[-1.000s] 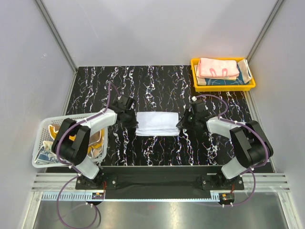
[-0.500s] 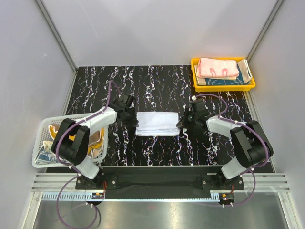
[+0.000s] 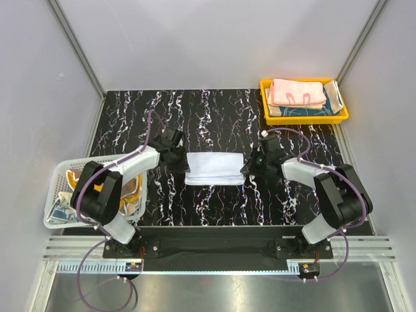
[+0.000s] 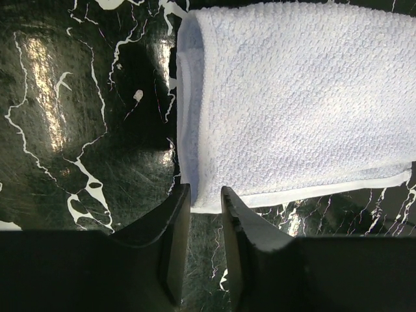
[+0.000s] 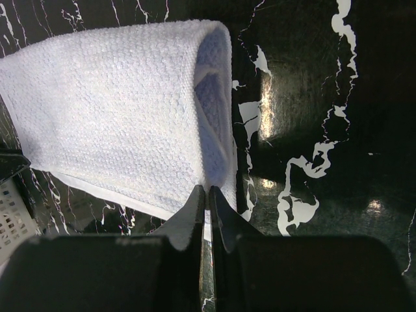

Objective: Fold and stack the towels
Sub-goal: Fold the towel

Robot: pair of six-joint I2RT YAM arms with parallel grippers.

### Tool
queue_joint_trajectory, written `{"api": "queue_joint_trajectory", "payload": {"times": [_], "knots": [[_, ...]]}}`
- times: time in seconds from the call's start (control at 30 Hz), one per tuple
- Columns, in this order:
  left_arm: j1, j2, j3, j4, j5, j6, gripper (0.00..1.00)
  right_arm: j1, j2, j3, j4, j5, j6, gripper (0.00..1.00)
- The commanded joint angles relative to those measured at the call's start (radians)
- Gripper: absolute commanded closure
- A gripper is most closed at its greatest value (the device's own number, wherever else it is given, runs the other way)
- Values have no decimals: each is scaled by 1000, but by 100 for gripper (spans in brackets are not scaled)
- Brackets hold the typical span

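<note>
Folded white towel lying flat at mid-table, between my two grippers. My right gripper is clamped on the towel's near right corner, jaws almost touching with the hem between them. My left gripper sits at the near left corner with a narrow gap between its fingers; I cannot tell whether it grips the cloth. Other towels: a pink towel on top in the yellow tray.

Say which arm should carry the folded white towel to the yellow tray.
Right. The right gripper looks shut on a corner of the white towel, and the yellow tray sits on its side. The left gripper, fingers apart, is farther away.
</note>
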Motion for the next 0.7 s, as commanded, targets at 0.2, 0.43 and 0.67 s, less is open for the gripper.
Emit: {"api": "queue_joint_trajectory", "payload": {"times": [0.2, 0.43, 0.67], "knots": [[3, 20, -15, 51, 25, -16, 87, 10, -13, 34, 5, -11, -10, 91], [1, -1, 25, 22, 18, -10, 100, 10, -27, 49, -18, -8, -16, 95], [6, -52, 85, -46, 4, -4, 100, 11, -95, 64, -63, -1, -25, 98]]}}
